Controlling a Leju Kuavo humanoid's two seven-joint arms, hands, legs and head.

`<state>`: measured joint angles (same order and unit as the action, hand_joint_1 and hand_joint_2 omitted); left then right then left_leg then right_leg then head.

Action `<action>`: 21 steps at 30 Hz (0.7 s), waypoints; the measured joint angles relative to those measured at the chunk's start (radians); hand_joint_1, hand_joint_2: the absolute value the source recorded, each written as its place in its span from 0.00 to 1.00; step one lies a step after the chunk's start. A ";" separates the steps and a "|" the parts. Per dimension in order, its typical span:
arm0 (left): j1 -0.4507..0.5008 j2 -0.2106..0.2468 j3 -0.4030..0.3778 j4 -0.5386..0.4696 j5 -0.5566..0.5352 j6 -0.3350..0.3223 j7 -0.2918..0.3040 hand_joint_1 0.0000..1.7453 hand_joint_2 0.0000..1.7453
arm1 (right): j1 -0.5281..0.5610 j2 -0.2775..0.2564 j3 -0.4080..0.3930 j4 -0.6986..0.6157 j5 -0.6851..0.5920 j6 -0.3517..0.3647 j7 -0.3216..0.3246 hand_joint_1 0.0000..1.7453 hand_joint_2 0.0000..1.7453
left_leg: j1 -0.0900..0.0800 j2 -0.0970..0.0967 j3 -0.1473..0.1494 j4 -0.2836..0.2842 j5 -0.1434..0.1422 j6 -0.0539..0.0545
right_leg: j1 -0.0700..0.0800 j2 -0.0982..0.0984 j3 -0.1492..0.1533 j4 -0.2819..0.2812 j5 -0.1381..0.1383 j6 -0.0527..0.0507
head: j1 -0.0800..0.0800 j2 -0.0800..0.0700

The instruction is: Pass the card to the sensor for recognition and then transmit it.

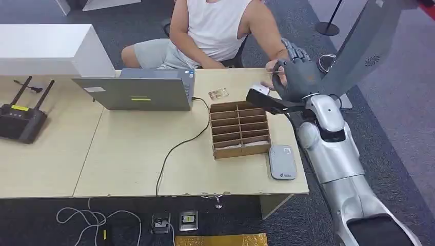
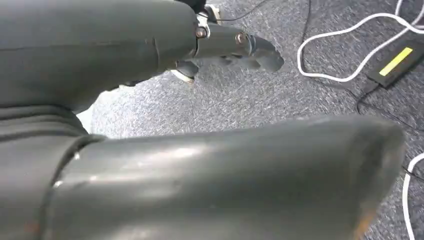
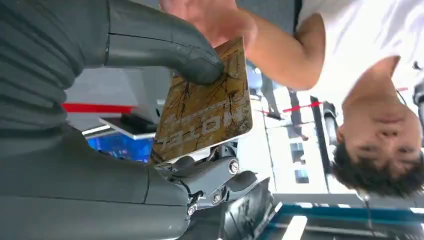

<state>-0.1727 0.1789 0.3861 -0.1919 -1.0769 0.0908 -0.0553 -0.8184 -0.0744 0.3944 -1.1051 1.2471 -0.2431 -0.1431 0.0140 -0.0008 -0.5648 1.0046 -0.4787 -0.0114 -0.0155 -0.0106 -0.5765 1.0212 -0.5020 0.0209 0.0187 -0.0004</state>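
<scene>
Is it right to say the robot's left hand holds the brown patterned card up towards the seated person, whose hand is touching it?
Not quite. The right hand holds the card, as the right wrist view shows; the left hand hangs over the floor. The person's hand does touch the card.

The card looks like glossy plastic, printed in a mottled brown and gold pattern with pale lettering. The right hand holding it has a smooth, matt grey plastic thumb over a ribbed cover. The left hand shows the same matt grey shell, with small bare metal screws at the fingers. The right arm is shiny silver. The tabletop is pale, smooth wood laminate. The divided box looks like plain brown cardboard or thin wood. The sensor is smooth grey plastic. The floor is rough grey carpet.
</scene>
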 joint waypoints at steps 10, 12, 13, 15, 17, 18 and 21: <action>-0.039 -0.004 -0.009 -0.002 -0.037 -0.020 0.000 0.00 0.00 | -0.225 0.078 0.017 0.361 0.075 -0.131 -0.032 1.00 1.00 | 0.000 -0.001 -0.001 0.000 0.001 0.000 | 0.000 -0.002 -0.001 0.000 0.001 0.000 | 0.000 0.000; -0.043 -0.004 -0.011 -0.002 -0.040 -0.027 0.000 0.00 0.00 | -0.235 0.089 0.028 0.421 0.104 -0.119 -0.017 1.00 1.00 | 0.000 -0.001 -0.001 0.000 0.001 0.000 | 0.000 -0.002 -0.001 0.000 0.001 0.000 | 0.000 0.000; -0.045 -0.003 -0.011 -0.002 -0.041 -0.031 0.000 0.00 0.00 | -0.236 0.094 0.030 0.445 0.112 -0.119 -0.014 1.00 1.00 | 0.000 -0.001 -0.001 0.000 0.001 0.000 | 0.000 -0.002 -0.001 0.000 0.001 0.000 | 0.000 0.000; -0.048 -0.003 -0.012 -0.002 -0.041 -0.034 0.000 0.00 0.00 | -0.237 0.102 0.042 0.487 0.119 -0.119 -0.011 1.00 1.00 | 0.000 -0.001 -0.001 0.000 0.001 0.000 | 0.000 -0.002 -0.001 0.000 0.001 0.000 | 0.000 0.000; -0.050 -0.002 -0.012 -0.002 -0.041 -0.037 0.000 0.00 0.00 | -0.239 0.109 0.044 0.521 0.122 -0.119 -0.007 1.00 1.00 | 0.000 -0.001 -0.001 0.000 0.001 0.000 | 0.000 -0.002 -0.001 0.000 0.001 0.000 | 0.000 0.000; -0.050 -0.001 -0.013 -0.002 -0.040 -0.038 0.000 0.00 0.00 | -0.239 0.112 0.044 0.536 0.123 -0.120 -0.005 1.00 1.00 | 0.000 -0.001 -0.001 0.000 0.001 0.000 | 0.000 -0.002 -0.001 0.000 0.001 0.000 | 0.000 0.000; -0.050 0.000 -0.013 -0.002 -0.039 -0.038 0.000 0.00 0.00 | -0.239 0.113 0.045 0.551 0.123 -0.120 -0.004 1.00 1.00 | 0.000 -0.001 -0.001 0.000 0.001 0.000 | 0.000 -0.002 -0.001 0.000 0.001 0.000 | 0.000 0.000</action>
<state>-0.2223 0.1789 0.3735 -0.1934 -1.1162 0.0526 -0.0553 -1.0576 0.0389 0.4398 -0.5544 1.3703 -0.3635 -0.1469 0.0141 -0.0022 -0.5658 1.0047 -0.4775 -0.0114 -0.0153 -0.0130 -0.5774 1.0211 -0.5013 0.0208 0.0187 -0.0004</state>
